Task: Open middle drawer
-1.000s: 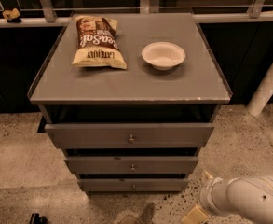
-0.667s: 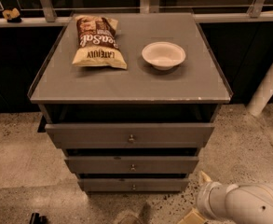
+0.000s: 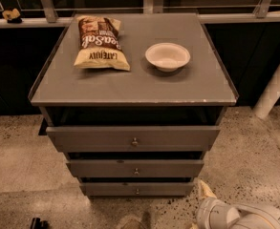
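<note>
Middle drawer (image 3: 101, 168) sat between two other fronts. We saw the gripper (image 3: 205, 191) had sunk lower by the speckled floor (image 3: 254, 156); its grip was open. Chip bag (image 3: 100, 44) and bowl (image 3: 167, 56) lay on the cabinet top (image 3: 130, 85).

The robot's end effector (image 3: 205, 191), a pale cream, pointed part, sits low at the lower right of the camera view, with its tip angled up and to the left. Just below and to the right of the end effector is the white, rounded plastic wrist housing (image 3: 216, 214). Further right, the smooth white arm link (image 3: 261, 219) is cut off by the bottom edge.
</note>
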`<state>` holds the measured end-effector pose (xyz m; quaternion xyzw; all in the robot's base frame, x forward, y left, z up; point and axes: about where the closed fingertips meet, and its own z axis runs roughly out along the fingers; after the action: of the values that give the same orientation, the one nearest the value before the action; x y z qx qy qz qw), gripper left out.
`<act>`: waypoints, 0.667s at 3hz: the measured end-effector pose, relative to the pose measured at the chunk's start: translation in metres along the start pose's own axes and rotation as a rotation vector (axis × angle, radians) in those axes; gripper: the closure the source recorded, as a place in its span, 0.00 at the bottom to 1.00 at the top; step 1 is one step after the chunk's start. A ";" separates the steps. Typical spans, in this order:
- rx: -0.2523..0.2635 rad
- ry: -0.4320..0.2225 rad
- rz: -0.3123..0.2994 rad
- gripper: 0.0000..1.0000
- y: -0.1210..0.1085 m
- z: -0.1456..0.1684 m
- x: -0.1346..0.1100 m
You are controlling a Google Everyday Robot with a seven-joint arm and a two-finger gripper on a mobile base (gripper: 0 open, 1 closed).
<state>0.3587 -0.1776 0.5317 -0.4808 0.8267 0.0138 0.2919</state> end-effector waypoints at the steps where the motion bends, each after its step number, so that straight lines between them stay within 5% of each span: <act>1: 0.014 0.020 -0.013 0.00 -0.014 0.000 0.000; 2: -0.040 0.076 0.008 0.00 -0.034 0.036 -0.018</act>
<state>0.4093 -0.1708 0.5195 -0.4831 0.8389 0.0131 0.2504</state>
